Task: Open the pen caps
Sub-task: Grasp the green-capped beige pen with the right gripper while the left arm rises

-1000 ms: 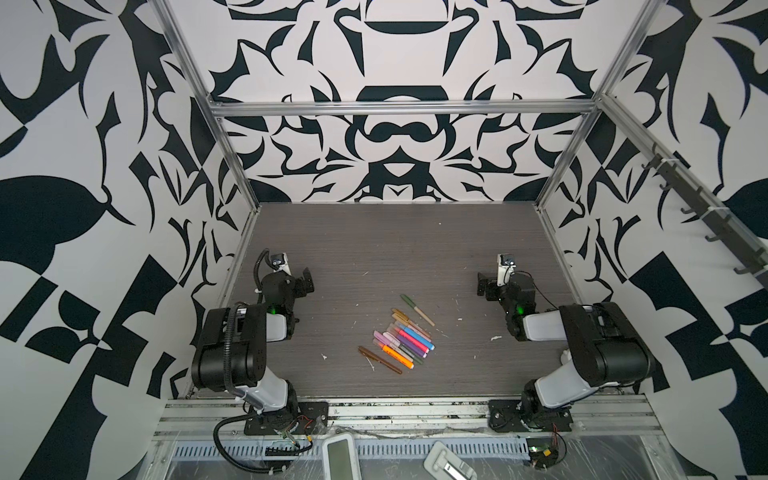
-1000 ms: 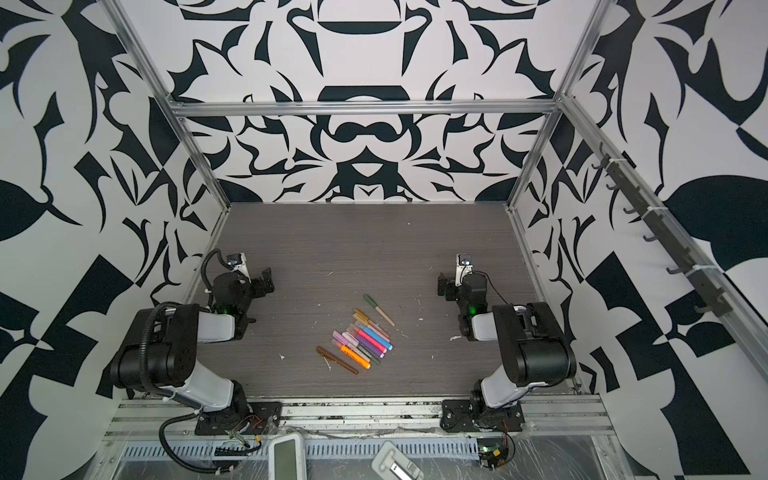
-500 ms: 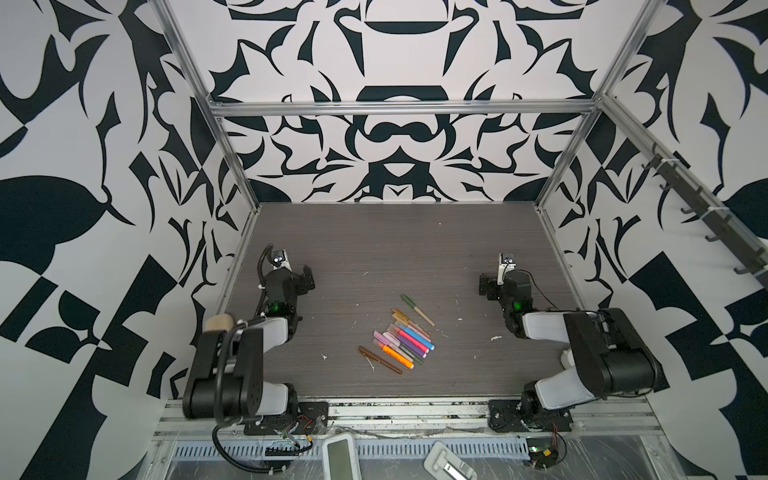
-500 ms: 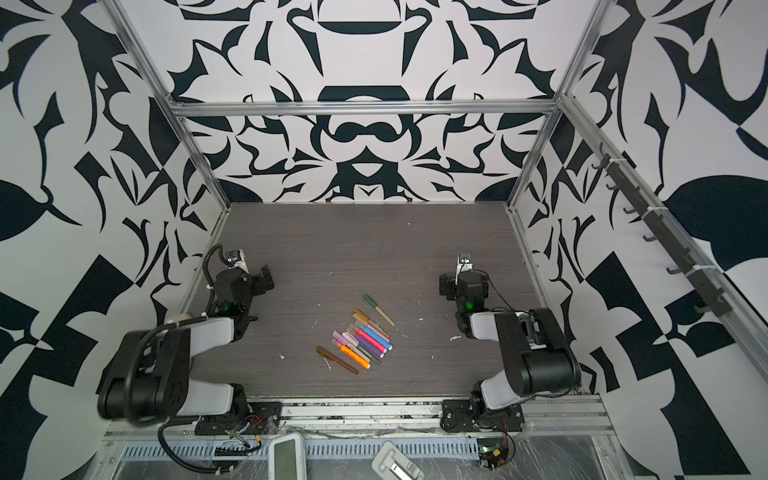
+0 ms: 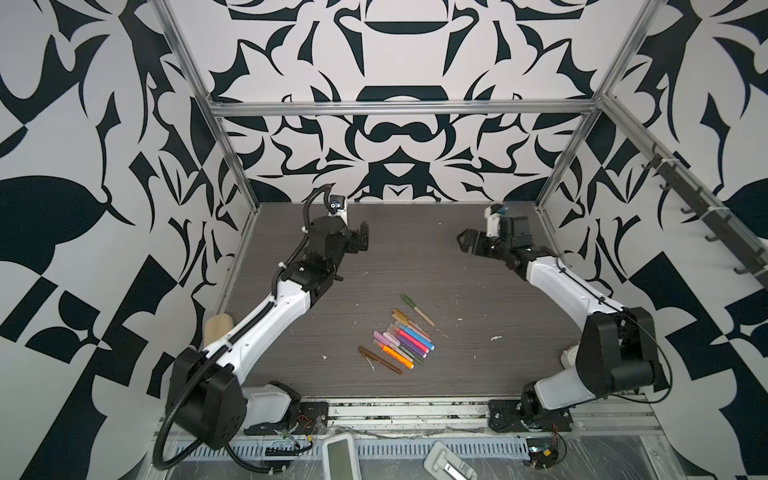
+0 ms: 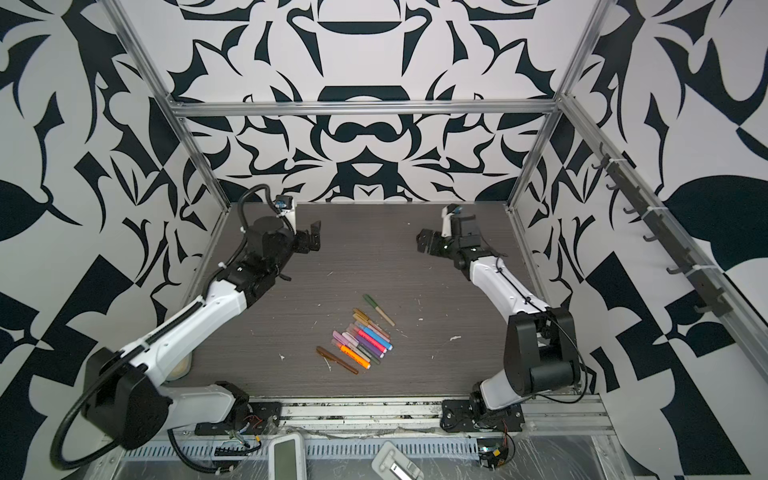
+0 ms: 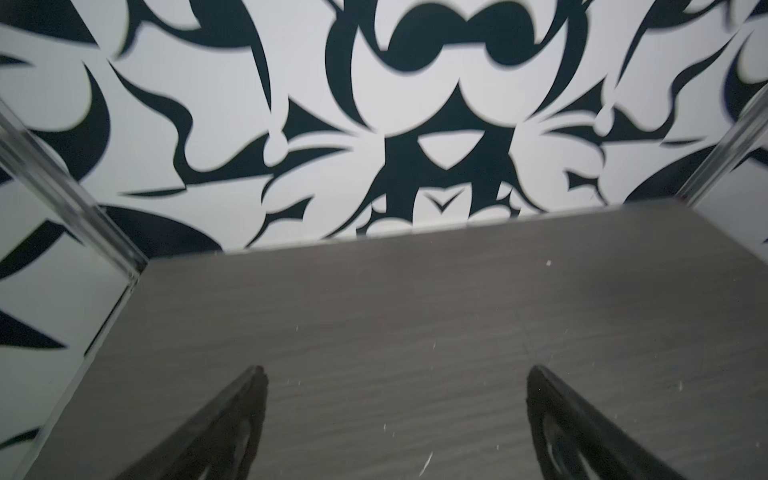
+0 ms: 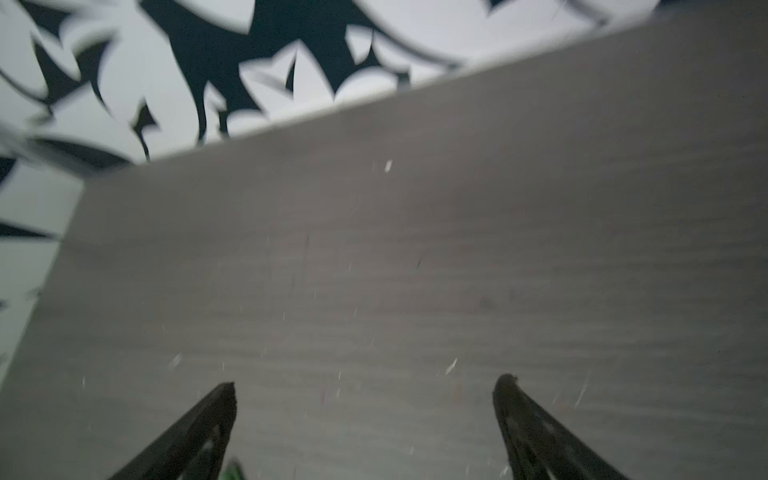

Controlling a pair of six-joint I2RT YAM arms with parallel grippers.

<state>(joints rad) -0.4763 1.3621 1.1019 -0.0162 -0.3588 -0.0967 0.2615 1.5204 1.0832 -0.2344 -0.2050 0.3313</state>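
- Pens lie bunched side by side on the dark table, toward its near edge; both top views show the pens there.
- Green pen lies alone just beyond the bunch, with its green cap on the far end.
- Brown pen lies alone on the near side of the bunch.
- Orange, blue, purple and pink barrels are touching in the row. The caps there are too small for me to tell from the bodies.
- Print on the barrels is too small to read.
- My left gripper hangs over the far left of the table, well apart from the pens. Its jaws are spread wide and empty, and the wrist view shows only bare wood grain between them.
- My right gripper hangs over the far right, also well apart from the pens. Its jaws are spread and grip nothing, though that wrist view is blurred.
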